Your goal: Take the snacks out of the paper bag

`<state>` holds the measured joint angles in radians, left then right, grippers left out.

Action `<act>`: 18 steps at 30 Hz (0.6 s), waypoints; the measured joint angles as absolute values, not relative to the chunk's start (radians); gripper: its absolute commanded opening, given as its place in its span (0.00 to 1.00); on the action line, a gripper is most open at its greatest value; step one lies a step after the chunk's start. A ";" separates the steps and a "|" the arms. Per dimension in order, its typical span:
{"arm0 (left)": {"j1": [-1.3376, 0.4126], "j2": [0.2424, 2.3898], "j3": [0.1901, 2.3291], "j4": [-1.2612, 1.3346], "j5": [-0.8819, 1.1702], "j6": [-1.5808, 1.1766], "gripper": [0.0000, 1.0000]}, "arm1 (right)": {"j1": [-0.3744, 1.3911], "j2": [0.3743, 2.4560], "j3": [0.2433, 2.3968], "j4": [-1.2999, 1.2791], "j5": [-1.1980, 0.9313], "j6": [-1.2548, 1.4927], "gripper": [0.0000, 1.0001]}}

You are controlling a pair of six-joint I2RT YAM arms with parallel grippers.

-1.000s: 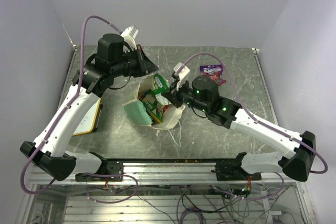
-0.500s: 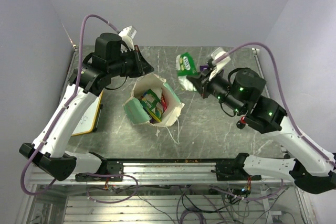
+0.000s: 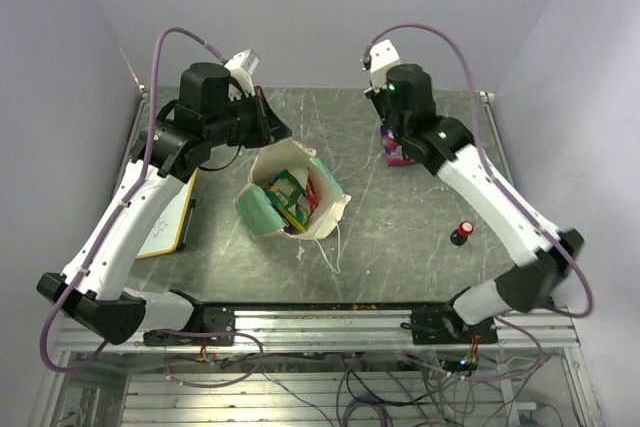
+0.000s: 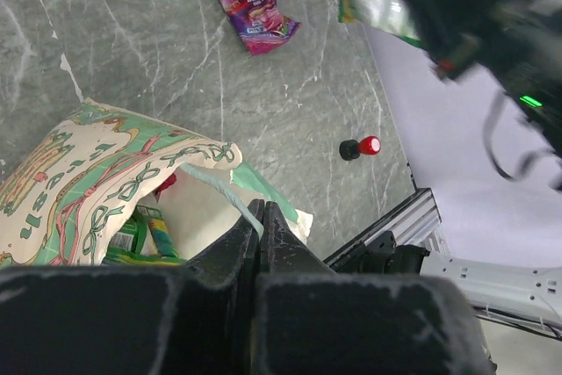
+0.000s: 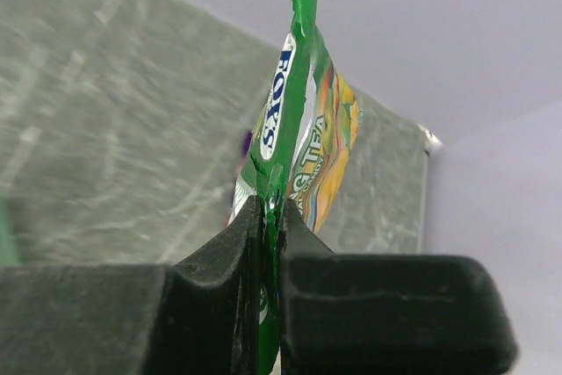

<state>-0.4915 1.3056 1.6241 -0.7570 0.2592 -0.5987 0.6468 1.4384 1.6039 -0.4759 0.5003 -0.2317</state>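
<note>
While the green packet (image 5: 303, 147) is up in the air over the far side of the table (image 3: 420, 217), I'm mostly worried about how little of it I've got. My right gripper (image 5: 268, 210) has its fingers clamped narrow on just the bottom edge, and the rest of the packet stands free above them. A quick swing could make it slip or flap out, and it could land on the purple packet (image 4: 255, 2) lying flat just below, or skid toward the far edge.

The paper bag (image 3: 262, 215) stands open mid-table with the other packets (image 3: 292, 197) inside it. My left gripper (image 4: 262, 212) is pinched tight on the mint-green rim to hold the mouth open. That's thin paper, so any tug from that arm could tear the rim or tip the whole bag over. The string handles (image 3: 335, 247) trail loose toward the near edge, so they're a snag risk when I reach back in. The red-topped button (image 3: 462, 232) sits well off to the right, out of the way.

Readable stuff:
- **Green packet:** it says "FOX'S" down the edge and "TEA" on the face, and the rest is turned away.
- **Purple packet:** it says "FOX'S", with what looks like "BERRIES" under it.
- **Bag:** the front has bows and some lettering, but I can't make the letters out.
</note>
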 measured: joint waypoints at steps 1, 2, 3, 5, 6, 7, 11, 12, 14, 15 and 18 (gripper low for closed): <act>-0.490 1.305 1.624 -0.759 0.262 -0.599 0.07 | 0.619 1.488 1.610 -0.485 0.506 -0.251 0.00; -0.490 1.306 1.624 -0.761 0.264 -0.599 0.07 | 0.599 1.524 1.612 -0.488 0.509 -0.266 0.00; -0.490 1.306 1.624 -0.762 0.266 -0.600 0.07 | 0.573 1.575 1.613 -0.493 0.513 -0.289 0.00; -0.489 1.306 1.624 -0.764 0.272 -0.603 0.07 | 0.541 1.650 1.614 -0.494 0.518 -0.328 0.00; -0.489 1.306 1.624 -0.764 0.277 -0.606 0.07 | 0.530 1.684 1.614 -0.492 0.522 -0.348 0.00; -0.489 1.306 1.624 -0.764 0.280 -0.607 0.07 | 0.517 1.718 1.614 -0.490 0.529 -0.370 0.00; -0.489 1.316 1.633 -0.771 0.286 -0.609 0.07 | 0.477 1.839 1.625 -0.469 0.556 -0.449 0.00; -0.488 1.323 1.642 -0.777 0.286 -0.608 0.07 | 0.467 1.868 1.626 -0.458 0.566 -0.471 0.00; -0.488 1.334 1.654 -0.783 0.286 -0.605 0.07 | 0.453 1.912 1.625 -0.437 0.589 -0.511 0.00; -0.487 1.340 1.659 -0.787 0.286 -0.603 0.07 | 0.444 1.935 1.619 -0.418 0.599 -0.534 0.00; -0.485 1.345 1.661 -0.794 0.286 -0.601 0.07 | 0.417 1.979 1.600 -0.377 0.602 -0.572 0.00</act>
<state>-0.4847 1.3449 1.6611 -0.7940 0.2859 -0.6014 0.4171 1.9793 1.5997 -0.3775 0.6018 -0.5720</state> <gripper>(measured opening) 0.075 0.039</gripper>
